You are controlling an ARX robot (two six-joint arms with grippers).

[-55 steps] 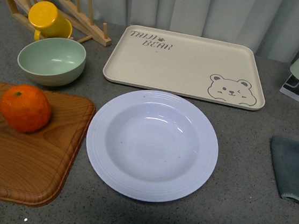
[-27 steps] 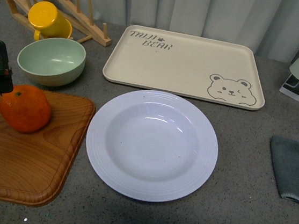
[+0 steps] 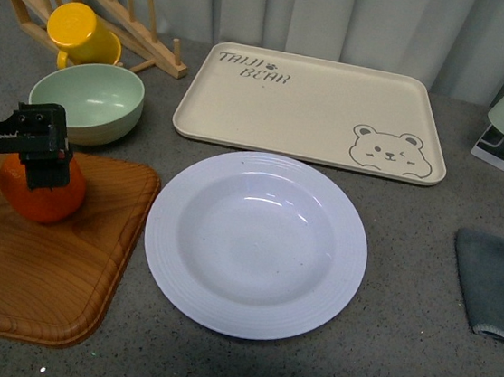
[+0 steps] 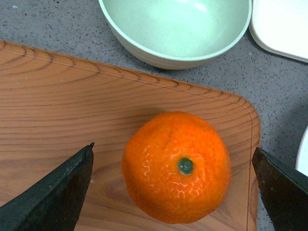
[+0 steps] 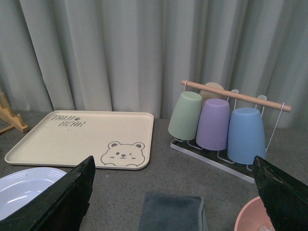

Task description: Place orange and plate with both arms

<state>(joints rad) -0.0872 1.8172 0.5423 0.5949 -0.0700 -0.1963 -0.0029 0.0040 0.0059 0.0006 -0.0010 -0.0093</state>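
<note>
The left jaws have just swung in and hang spread on either side of the orange on the wooden board at the worktop's left edge; closing looks next. The plate lies mid-worktop, untouched; the right jaws, spread too, stand clear.

The left pincer straddles the orange, jaws spread wide, with bare board on either side. The green bowl crowds the board's far edge. Clear bench lies between plate and grey cloth.
</note>
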